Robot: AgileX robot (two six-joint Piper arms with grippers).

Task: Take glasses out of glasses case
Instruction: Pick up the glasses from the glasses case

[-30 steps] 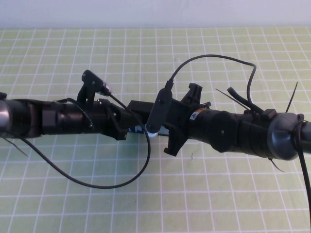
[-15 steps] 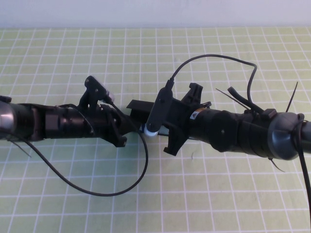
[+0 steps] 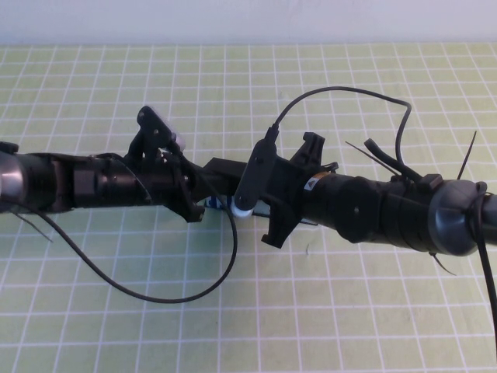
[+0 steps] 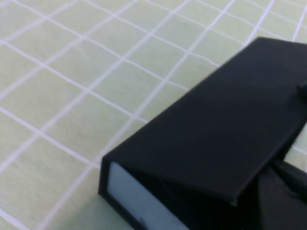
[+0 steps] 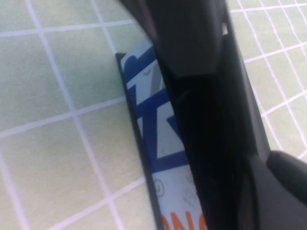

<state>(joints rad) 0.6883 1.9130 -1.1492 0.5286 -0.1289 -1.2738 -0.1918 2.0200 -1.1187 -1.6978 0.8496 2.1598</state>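
Note:
The glasses case [image 3: 227, 169] lies at the middle of the table, mostly hidden under both arms. In the left wrist view its flat black lid [image 4: 216, 124] is tilted up off the box, above a white end [image 4: 129, 196]. My left gripper [image 3: 206, 192] is at the case's left end, shut on the lid's edge, with one finger [image 4: 283, 191] under the lid. My right gripper [image 3: 256, 207] is at the case's right end, right against its white side with blue and orange print [image 5: 158, 134]. The glasses are hidden.
A green mat with a white grid [image 3: 326, 311] covers the table. A loose black cable [image 3: 155, 295] loops from the left arm over the near mat. A white wall runs along the far edge.
My left arm has moved toward the far edge and its wrist has turned upward. The right arm has stayed still.

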